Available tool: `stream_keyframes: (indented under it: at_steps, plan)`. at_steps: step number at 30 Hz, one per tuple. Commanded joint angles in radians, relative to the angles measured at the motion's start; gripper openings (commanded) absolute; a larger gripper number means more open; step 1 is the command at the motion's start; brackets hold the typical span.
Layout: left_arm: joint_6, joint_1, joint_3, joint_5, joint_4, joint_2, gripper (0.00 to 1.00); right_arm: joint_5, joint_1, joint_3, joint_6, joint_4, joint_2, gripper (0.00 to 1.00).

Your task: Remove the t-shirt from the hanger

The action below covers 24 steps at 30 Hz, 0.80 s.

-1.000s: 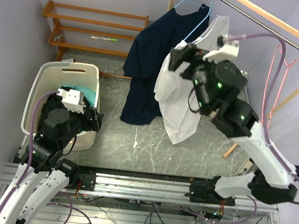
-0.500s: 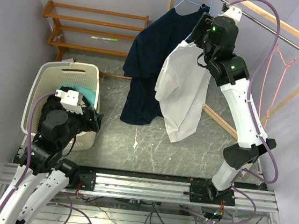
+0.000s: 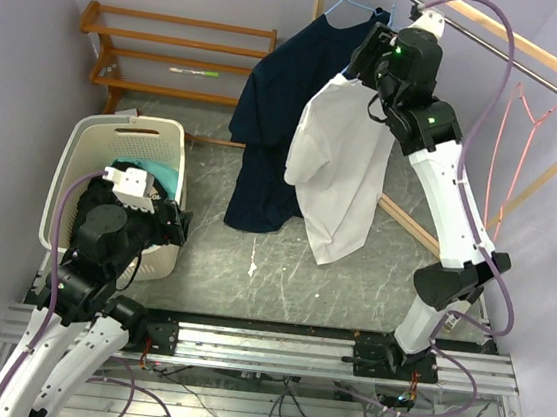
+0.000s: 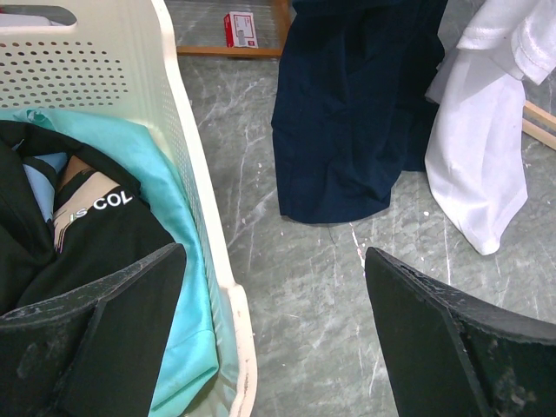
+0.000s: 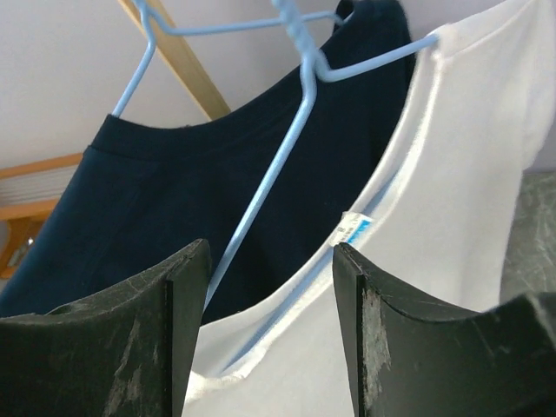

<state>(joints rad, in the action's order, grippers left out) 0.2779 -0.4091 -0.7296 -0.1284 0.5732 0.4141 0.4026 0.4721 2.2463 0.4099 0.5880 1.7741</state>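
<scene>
Left gripper (image 4: 274, 339) spread, empty, idle over the basket (image 4: 182, 130) rim. Right gripper (image 5: 269, 347) spread, grasping nothing. Just beyond it: white t-shirt (image 5: 452, 200) collar, fully hung on blue hanger (image 5: 253, 187). Removal judged not begun; whole lift-off remains. Navy shirt (image 5: 156, 200) crowds behind; open floor below.

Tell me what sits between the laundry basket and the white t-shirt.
The navy t-shirt hangs between the laundry basket and the white t-shirt, with bare floor beside the basket. Both the top external and left wrist views show this.
</scene>
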Motion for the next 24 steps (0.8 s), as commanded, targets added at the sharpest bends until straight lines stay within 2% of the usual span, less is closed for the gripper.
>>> stream_keyframes:
  at_steps: [1,5,10,13,16,20,24]
  plan:
    - [0.009,-0.012,-0.001,-0.01,-0.011,-0.006,0.95,-0.052,-0.003,0.019,0.013,-0.03,0.04,0.57]
    - [0.009,-0.012,-0.001,-0.011,-0.012,-0.005,0.95,-0.077,-0.003,-0.01,0.023,-0.064,0.029,0.53]
    - [0.008,-0.011,-0.001,-0.009,-0.012,-0.007,0.95,-0.031,-0.004,0.042,0.018,-0.002,0.063,0.41]
    - [0.009,-0.013,-0.001,-0.01,-0.012,-0.006,0.95,0.015,-0.003,0.037,0.006,0.014,0.058,0.3]
    - [0.01,-0.012,-0.001,-0.01,-0.012,-0.007,0.95,0.079,-0.003,0.025,-0.016,0.031,0.042,0.25]
    - [0.008,-0.012,-0.001,-0.009,-0.012,-0.005,0.95,0.15,-0.003,0.009,-0.059,0.056,0.021,0.21]
    - [0.008,-0.012,-0.001,-0.01,-0.012,-0.003,0.95,0.228,-0.003,-0.079,-0.098,0.019,-0.039,0.2]
